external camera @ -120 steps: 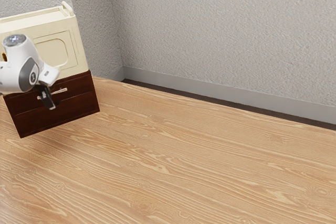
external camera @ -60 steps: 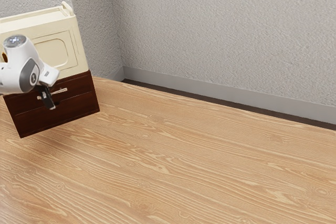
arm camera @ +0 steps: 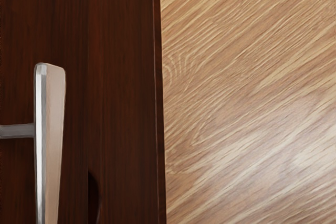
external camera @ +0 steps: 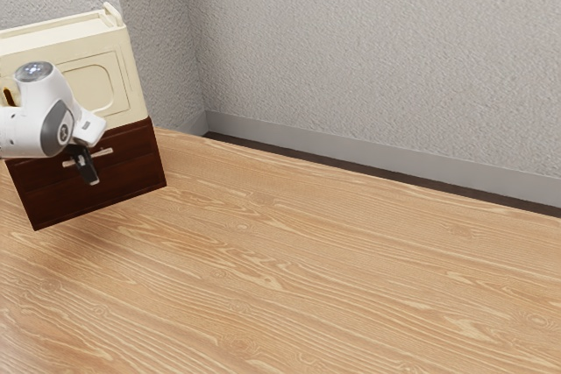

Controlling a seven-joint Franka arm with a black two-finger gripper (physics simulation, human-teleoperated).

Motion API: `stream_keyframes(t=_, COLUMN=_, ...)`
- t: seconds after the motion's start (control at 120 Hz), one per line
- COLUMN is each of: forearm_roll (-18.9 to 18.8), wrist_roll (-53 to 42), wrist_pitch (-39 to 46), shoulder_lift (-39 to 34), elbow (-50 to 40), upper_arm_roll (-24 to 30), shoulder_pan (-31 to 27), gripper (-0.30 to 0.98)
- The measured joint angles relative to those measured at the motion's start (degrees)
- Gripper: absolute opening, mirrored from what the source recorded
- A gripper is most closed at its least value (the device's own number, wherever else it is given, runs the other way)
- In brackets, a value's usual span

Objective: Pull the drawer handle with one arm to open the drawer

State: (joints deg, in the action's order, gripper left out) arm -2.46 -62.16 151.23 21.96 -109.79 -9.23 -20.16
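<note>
The handle (external camera: 103, 152) is a pale bar on the upper drawer (external camera: 133, 144) of the dark brown cabinet (external camera: 105, 201), at the exterior view's left. The drawer's front looks level with the panel below it. In the wrist view the handle's metal bar stands off the front on a post, with a dark rounded shadow near it on the wood.

The black gripper (external camera: 85, 166) is at the handle, overlapping the bar in the exterior view; whether it is open, closed or gripping the bar, one cannot tell. It tilts down from the white arm (external camera: 31, 129), which enters from the exterior view's left.

On the cabinet sits a cream box (external camera: 131, 85), partly hidden by the arm. The wood-grained table (external camera: 307, 269) spreads out beside the cabinet, and beyond it rises the rough grey wall (external camera: 377, 50).
</note>
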Motion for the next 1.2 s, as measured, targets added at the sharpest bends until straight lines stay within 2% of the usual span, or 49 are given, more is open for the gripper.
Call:
stream_keyframes(t=0.35, forearm_roll=-0.1, wrist_roll=0.3, wrist_pitch=-0.1, shoulder_lift=-0.7, elbow=-1.5, upper_arm_roll=0.2, shoulder_pan=0.2, gripper=0.69)
stream_keyframes(t=0.45, forearm_roll=-0.1, wrist_roll=0.3, wrist_pitch=-0.1, shoulder_lift=-2.6, elbow=-3.6, upper_arm_roll=0.4, shoulder_pan=0.2, gripper=0.65)
stream_keyframes(t=0.733, forearm_roll=0.2, wrist_roll=0.5, wrist_pitch=-0.4, shoulder_lift=-4.3, elbow=-6.2, upper_arm_roll=0.5, shoulder_pan=1.0, gripper=0.69)
stream_keyframes(t=1.2, forearm_roll=0.0, wrist_roll=1.1, wrist_pitch=-0.3, shoulder_lift=-8.8, elbow=-12.4, upper_arm_roll=0.5, shoulder_pan=3.2, gripper=0.68)
